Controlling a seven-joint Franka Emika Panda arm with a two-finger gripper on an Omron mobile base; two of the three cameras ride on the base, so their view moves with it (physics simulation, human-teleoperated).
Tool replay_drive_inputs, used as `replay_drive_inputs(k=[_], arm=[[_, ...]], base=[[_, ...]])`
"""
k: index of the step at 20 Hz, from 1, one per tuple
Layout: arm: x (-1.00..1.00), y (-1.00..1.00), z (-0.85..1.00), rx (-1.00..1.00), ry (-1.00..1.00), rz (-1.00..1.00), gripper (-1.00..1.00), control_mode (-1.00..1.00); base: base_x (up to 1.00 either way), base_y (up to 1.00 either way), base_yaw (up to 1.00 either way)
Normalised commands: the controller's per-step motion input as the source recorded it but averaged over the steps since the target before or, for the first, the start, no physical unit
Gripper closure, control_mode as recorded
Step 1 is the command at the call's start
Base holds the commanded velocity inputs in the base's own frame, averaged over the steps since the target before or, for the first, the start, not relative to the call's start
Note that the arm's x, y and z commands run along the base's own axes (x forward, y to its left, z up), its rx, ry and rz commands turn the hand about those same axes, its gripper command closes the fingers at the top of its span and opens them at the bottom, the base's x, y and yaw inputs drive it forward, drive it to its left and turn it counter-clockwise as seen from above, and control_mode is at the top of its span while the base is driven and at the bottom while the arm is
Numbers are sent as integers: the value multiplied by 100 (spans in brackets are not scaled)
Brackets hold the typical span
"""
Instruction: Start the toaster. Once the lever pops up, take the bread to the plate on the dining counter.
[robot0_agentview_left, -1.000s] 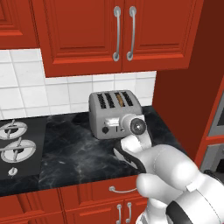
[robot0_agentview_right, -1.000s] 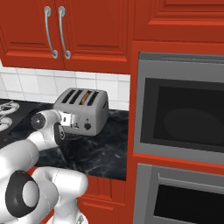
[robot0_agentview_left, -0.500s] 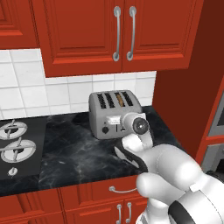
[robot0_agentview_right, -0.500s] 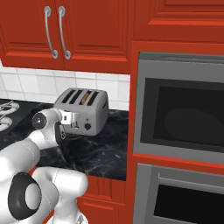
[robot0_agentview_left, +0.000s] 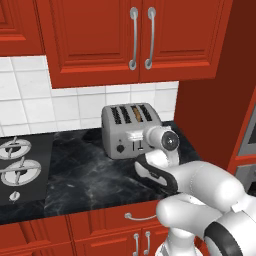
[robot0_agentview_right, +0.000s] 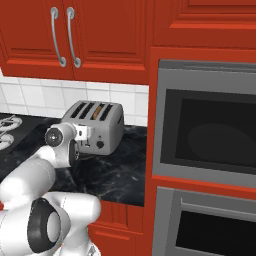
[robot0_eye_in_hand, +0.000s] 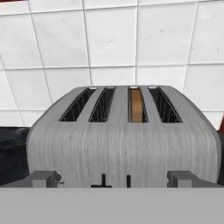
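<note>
The silver-grey toaster (robot0_agentview_left: 125, 131) (robot0_agentview_right: 102, 122) (robot0_eye_in_hand: 122, 140) stands on the black counter against the white tiles. The bread (robot0_agentview_left: 135, 114) (robot0_agentview_right: 98, 111) (robot0_eye_in_hand: 136, 106) sits low in the third slot from the left, only its tan top edge showing. My gripper (robot0_agentview_left: 135, 136) (robot0_agentview_right: 86, 134) is level with the toaster's front face, very close to it, pointing straight at it. Its jaws are open with nothing in them. Two black levers (robot0_eye_in_hand: 43, 178) jut from the front, near its middle. The plate and the dining counter are out of view.
Stove burners (robot0_agentview_left: 15, 167) lie on the counter (robot0_agentview_left: 90, 175) to the left of the toaster. A red cabinet wall (robot0_agentview_left: 210, 115) with a built-in oven (robot0_agentview_right: 205, 132) rises close on the right. Red upper cabinets (robot0_agentview_left: 135, 35) hang above.
The hand has edged a little to the right along the toaster's front and risen slightly. The toaster and the bread have not moved.
</note>
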Motion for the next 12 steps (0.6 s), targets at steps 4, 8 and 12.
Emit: replay_drive_inputs(k=[4,8,12], arm=[[0,-9,3,0,-3,0,-100,-100],[0,-4,0,0,-1,0,-100,-100],[0,0,1,0,0,0,-100,-100]], base=[[0,0,0],[0,0,0],[0,0,0]])
